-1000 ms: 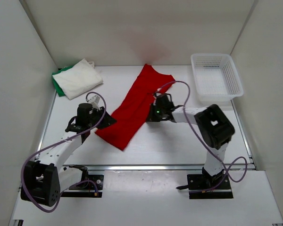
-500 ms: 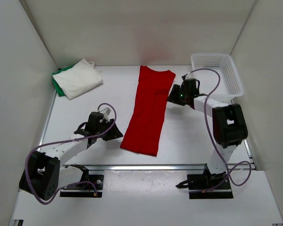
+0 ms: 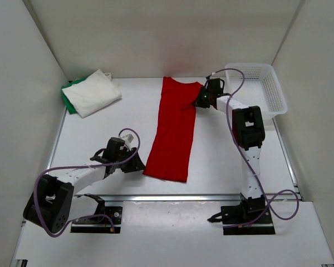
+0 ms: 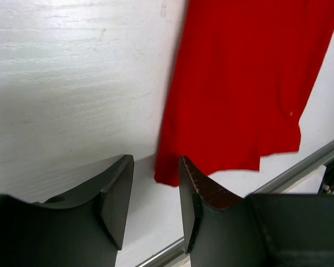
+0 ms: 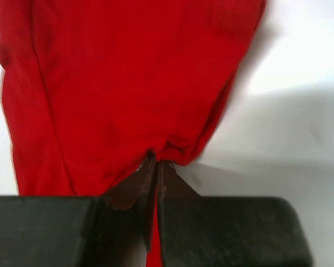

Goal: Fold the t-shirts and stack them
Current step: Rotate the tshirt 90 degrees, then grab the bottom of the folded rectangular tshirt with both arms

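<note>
The red t-shirt [image 3: 175, 128] lies as a long folded strip down the middle of the table, its far end by the back wall. My right gripper [image 3: 200, 101] is shut on the shirt's far right edge, with red cloth [image 5: 128, 89] pinched between the jaws. My left gripper [image 3: 139, 165] is open and empty, just left of the shirt's near left corner [image 4: 170, 175], not touching it. The white t-shirt [image 3: 92, 93] lies folded on the green t-shirt [image 3: 68, 97] at the back left.
A white mesh basket [image 3: 256, 92] stands at the back right, close to my right arm. White walls close in the table on three sides. A metal rail [image 3: 172, 196] runs along the table's near edge.
The red shirt went from lying diagonally to lying straight. My right gripper moved to the back with the far edge. My left gripper moved toward the near edge and stands open beside the near corner.
</note>
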You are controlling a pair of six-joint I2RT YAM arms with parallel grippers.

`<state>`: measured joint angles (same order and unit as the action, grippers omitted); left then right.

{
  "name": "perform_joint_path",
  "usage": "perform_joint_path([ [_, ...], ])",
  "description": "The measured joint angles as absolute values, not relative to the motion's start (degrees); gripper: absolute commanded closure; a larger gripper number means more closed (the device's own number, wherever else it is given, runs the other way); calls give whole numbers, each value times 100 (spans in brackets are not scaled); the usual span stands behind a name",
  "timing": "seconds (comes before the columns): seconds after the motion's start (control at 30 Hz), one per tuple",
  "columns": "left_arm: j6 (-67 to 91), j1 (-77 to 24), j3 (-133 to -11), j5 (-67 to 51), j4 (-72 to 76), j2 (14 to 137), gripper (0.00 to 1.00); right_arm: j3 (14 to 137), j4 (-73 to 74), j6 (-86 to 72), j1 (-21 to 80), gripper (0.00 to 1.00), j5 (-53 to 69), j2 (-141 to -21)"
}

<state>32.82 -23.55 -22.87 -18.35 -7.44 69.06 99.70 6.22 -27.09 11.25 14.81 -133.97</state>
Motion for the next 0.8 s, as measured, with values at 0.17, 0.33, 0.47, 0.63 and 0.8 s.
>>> perform_joint_path([
  [0.17, 3301, -2467, -2209, -2132, -637, 6906, 49, 12442, 1872, -2410, 1319, 62, 1601, -14586],
  [0.33, 3328, -2687, -2189, -2377, -622, 6877, 42, 13618, 3129, -1988, 1452, 54, 1570, -14752],
  [0.47, 3463, -2491, -1970, -2410, -517, 6504, 40, 13008, 3607, -1695, 1514, 54, 1448, -13985],
  [0.63, 3601, -2241, -1839, -2276, -388, 6088, 37, 8755, 2543, -1826, 1599, 53, 1575, -10735],
  [0.8, 3607, -2414, -1970, -2241, -185, 6700, 39, 5837, 1232, -2202, 1857, 63, 1796, -8206],
])
